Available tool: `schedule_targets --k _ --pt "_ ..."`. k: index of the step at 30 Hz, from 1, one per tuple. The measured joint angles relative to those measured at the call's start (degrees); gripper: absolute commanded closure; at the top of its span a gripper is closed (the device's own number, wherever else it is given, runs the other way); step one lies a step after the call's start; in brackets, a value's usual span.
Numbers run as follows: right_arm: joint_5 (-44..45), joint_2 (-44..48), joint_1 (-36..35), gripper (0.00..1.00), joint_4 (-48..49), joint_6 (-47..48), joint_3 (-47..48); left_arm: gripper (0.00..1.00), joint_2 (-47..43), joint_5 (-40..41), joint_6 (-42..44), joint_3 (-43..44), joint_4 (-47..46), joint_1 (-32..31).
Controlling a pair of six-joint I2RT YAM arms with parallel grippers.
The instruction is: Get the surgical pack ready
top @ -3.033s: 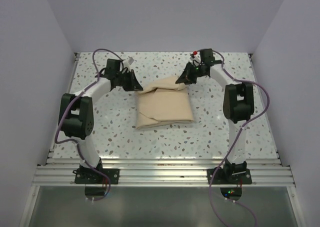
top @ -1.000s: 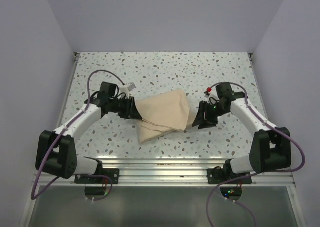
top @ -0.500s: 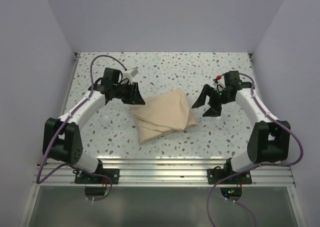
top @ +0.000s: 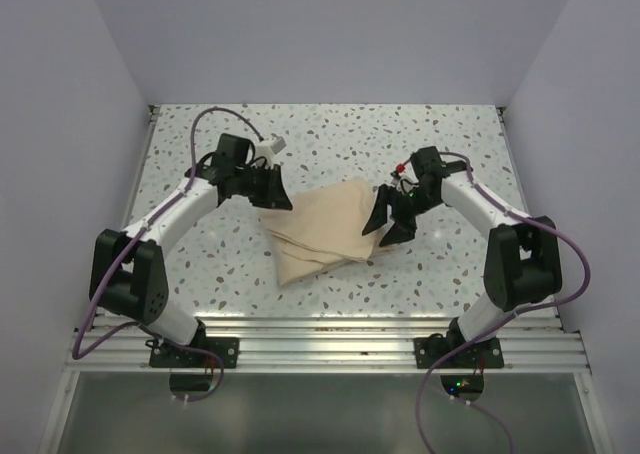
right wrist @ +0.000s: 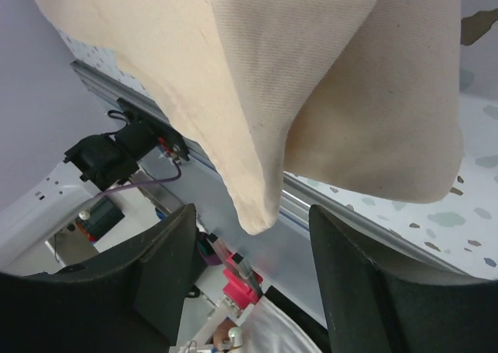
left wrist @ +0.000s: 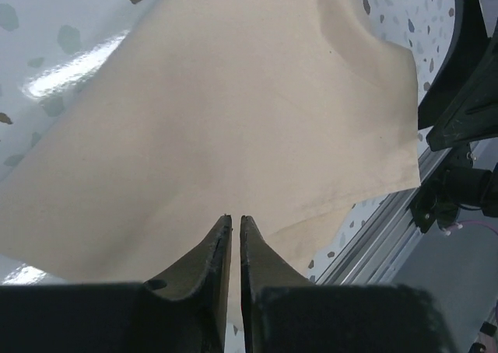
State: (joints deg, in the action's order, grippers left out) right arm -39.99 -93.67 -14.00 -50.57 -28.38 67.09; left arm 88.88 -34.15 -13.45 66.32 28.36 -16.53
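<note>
The surgical pack shows as a folded beige cloth [top: 325,229] lying skewed in the middle of the speckled table; whatever it holds is hidden. My left gripper [top: 283,202] sits at the cloth's far left edge. In the left wrist view its jaws [left wrist: 233,218] are shut to a thin slit above the flat cloth [left wrist: 233,112], and no fold shows between them. My right gripper [top: 385,226] is at the cloth's right corner. Its fingers [right wrist: 167,267] stand open on either side of a hanging cloth corner [right wrist: 261,205] without touching it.
The speckled table [top: 330,134] is walled at the back and on both sides. An aluminium rail [top: 320,344] runs along the near edge by the arm bases. The right arm's dark fingers [left wrist: 467,73] show beyond the cloth in the left wrist view.
A second ago both grippers were at the cloth, then pulled back. Now the right gripper has come back in to the right corner, and the left jaws have closed at the left edge.
</note>
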Motion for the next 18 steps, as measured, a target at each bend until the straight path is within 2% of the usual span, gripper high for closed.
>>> schedule_targets --k 8,12,18 --pt "-0.11 -0.02 -0.09 0.34 -2.10 0.22 -0.37 0.84 -0.39 -0.83 2.21 -1.53 0.04 -13.97" --pt "-0.28 -0.04 -1.51 0.34 -3.21 0.31 -0.44 1.00 -0.39 -2.71 3.93 -2.21 0.13 -17.11" --pt "-1.79 -0.13 -3.63 0.38 -3.45 -0.22 -1.57 1.00 -0.42 -3.32 5.73 -4.24 1.07 -19.23"
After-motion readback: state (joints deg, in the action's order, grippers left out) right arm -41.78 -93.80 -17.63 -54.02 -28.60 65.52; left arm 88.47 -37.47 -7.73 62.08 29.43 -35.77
